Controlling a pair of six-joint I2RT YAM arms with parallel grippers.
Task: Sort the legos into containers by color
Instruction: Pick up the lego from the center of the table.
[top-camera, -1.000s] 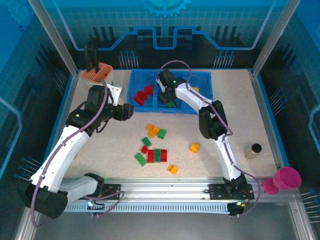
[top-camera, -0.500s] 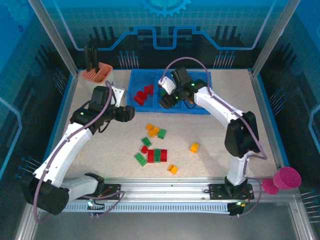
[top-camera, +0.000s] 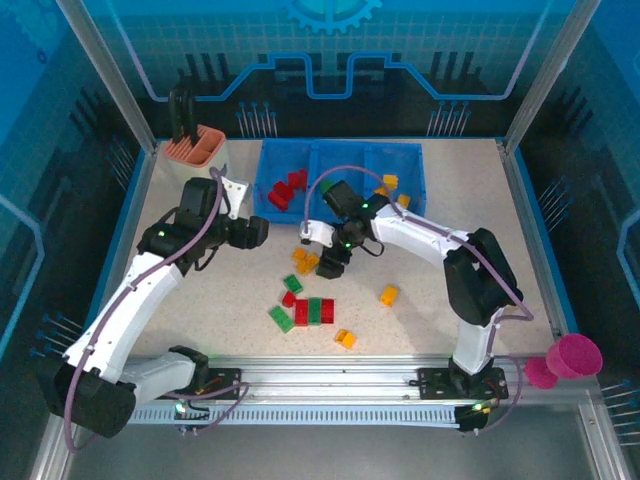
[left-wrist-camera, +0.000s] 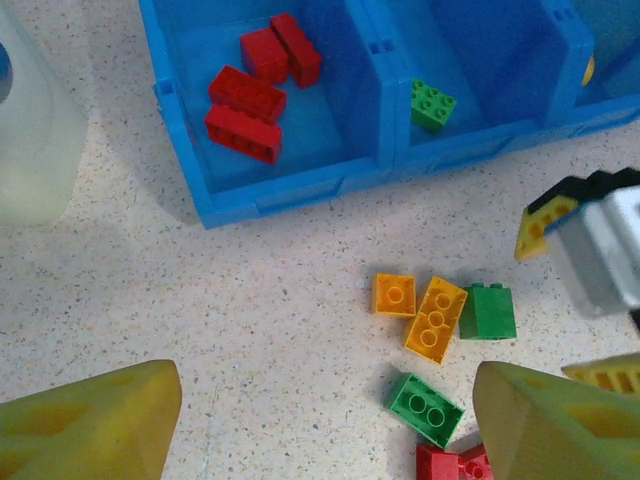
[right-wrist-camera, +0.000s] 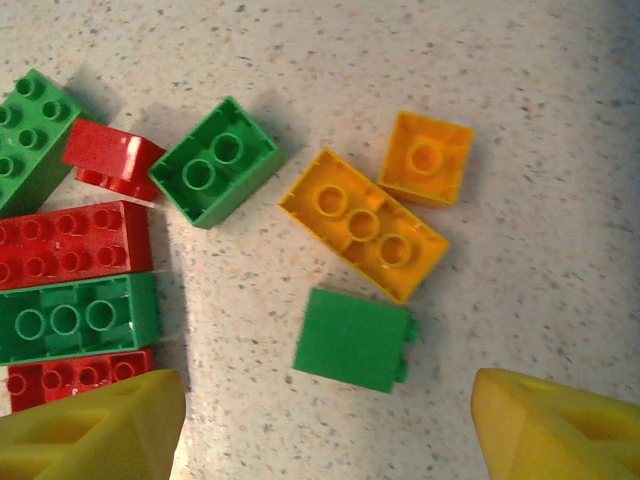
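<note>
Two tools, both spread open and empty: right tool over loose legos, left tool near the tray.

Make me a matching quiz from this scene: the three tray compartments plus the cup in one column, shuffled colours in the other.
Column one:
1 left compartment
2 middle compartment
3 right compartment
4 cup

Column two:
A pink
B green lego inside
C orange-yellow legos inside
D red legos inside

Pairs: 1-D, 2-B, 3-C, 4-A.
</note>
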